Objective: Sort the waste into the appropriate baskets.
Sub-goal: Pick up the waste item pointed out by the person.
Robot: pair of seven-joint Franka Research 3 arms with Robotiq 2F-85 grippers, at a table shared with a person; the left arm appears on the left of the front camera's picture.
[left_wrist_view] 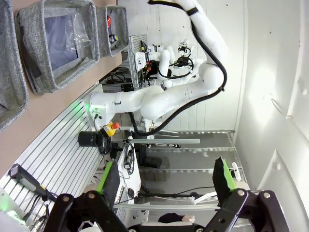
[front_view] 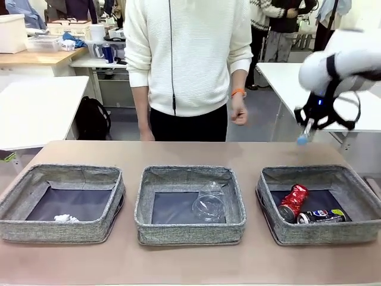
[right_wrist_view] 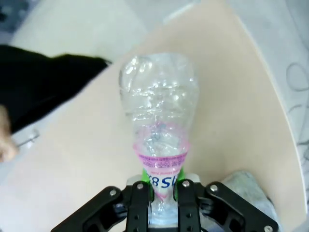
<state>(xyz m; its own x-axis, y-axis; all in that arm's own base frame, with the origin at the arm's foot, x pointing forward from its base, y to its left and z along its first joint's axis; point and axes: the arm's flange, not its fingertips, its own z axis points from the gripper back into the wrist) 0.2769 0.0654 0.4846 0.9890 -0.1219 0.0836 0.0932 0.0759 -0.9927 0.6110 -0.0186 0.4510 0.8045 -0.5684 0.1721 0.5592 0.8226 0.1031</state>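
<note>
3 baskets sit in a row on the near part of the surface [front_view: 190,156]. The left basket [front_view: 21,185] holds a paper wad [front_view: 66,218]. The middle basket [front_view: 190,231] holds a clear cup [front_view: 209,204] lying on its side. The right basket [front_view: 280,173] holds a red can [front_view: 293,201] and a dark can [front_view: 321,215], side by side at its near end.

Beyond and above the right basket, the right gripper [right_wrist_view: 161,191] hangs in the air, pinching a small clear bottle [right_wrist_view: 159,104] near its neck, at the purple label, jaws nearly closed on it. In the front view the bottle [front_view: 304,139] shows as a small pale-blue tip under the gripper [front_view: 315,116], over the far right part of the surface. The left gripper [left_wrist_view: 166,186] has its fingers spread wide with nothing between them, and is turned away from the baskets.

The step in hand looks like carrying the bottle to a basket. Plastic likely belongs with the cup, so the middle basket seems the right target. To do it well, the arm should travel high enough to clear the soft right wall, stop over the bare dark bottom beside the cup, lower, then release. The grip is narrow and off-centre, so a swing could let the bottle tilt.

At the far side a person stands, one hand [front_view: 239,113] hanging loose.
</note>
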